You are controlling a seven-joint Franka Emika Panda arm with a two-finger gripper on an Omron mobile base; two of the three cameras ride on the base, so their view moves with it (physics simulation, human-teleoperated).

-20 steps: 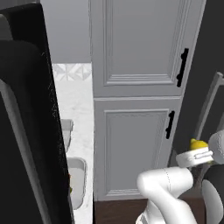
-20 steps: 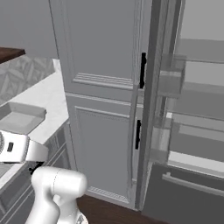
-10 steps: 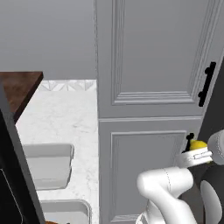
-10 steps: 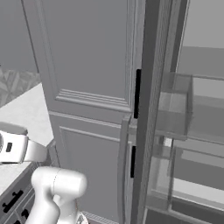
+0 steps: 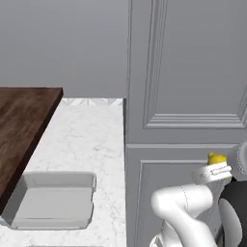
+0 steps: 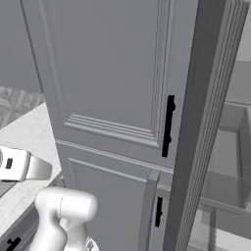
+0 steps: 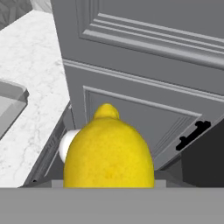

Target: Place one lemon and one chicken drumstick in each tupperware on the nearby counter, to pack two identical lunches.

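A yellow lemon (image 5: 216, 157) sits at the tip of my gripper (image 5: 215, 164), low at the right of the left base view, in front of the grey cabinet door. In the hand view the lemon (image 7: 109, 151) bulks large between the jaws and hides the fingertips. One tupperware (image 5: 58, 180), a shallow light-grey tray, rests empty on the white marble counter (image 5: 91, 140) to the left, well away from the gripper. A corner of that tupperware (image 7: 9, 98) shows at the left of the hand view. The chicken drumstick is out of view.
Tall grey panelled cabinet doors with a black handle (image 6: 168, 125) stand right ahead. A dark wooden surface (image 5: 21, 120) overhangs the counter's left side. The open fridge door's edge (image 6: 196, 122) and fridge shelves (image 6: 230, 162) lie to the right.
Both base views have shifted as the base drove: the dark fridge door has left the left base view, and the counter and tray now show. The lemon stays in the gripper.
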